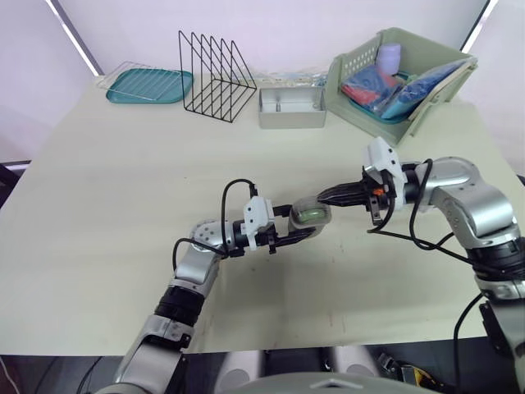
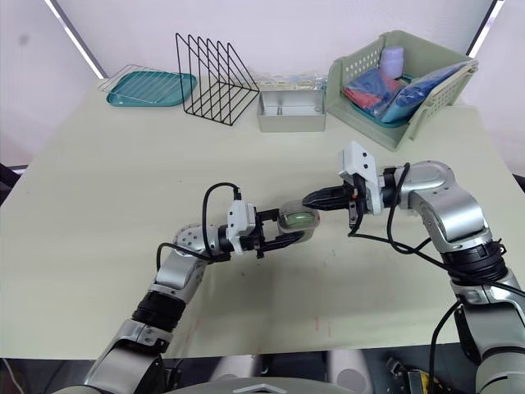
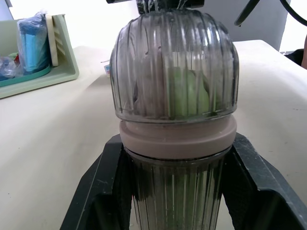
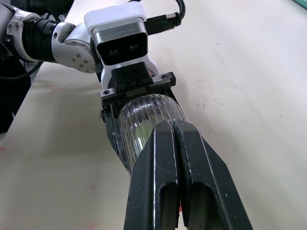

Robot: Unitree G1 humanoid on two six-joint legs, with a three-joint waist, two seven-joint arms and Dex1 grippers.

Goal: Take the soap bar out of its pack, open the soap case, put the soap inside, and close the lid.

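So the left gripper (image 1: 297, 235) is clamped on the lower half of the soap case (image 1: 310, 215), holding it up off the counter (image 1: 123, 189). The green soap (image 3: 189, 93) sits inside, just past its fingertips, under the ribbed lid (image 3: 175, 62). The right gripper (image 4: 175, 130) has its fingers pinched together, empty, with the tip against the lid. Looks like the closing push to me. I'd press straight along the case toward the left gripper, gently, with that clamp firm so nothing slips sideways.

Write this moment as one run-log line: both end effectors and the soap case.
left end effector: shut on soap case | right end effector: shut, tips against case's far end | case: closed, green soap inside
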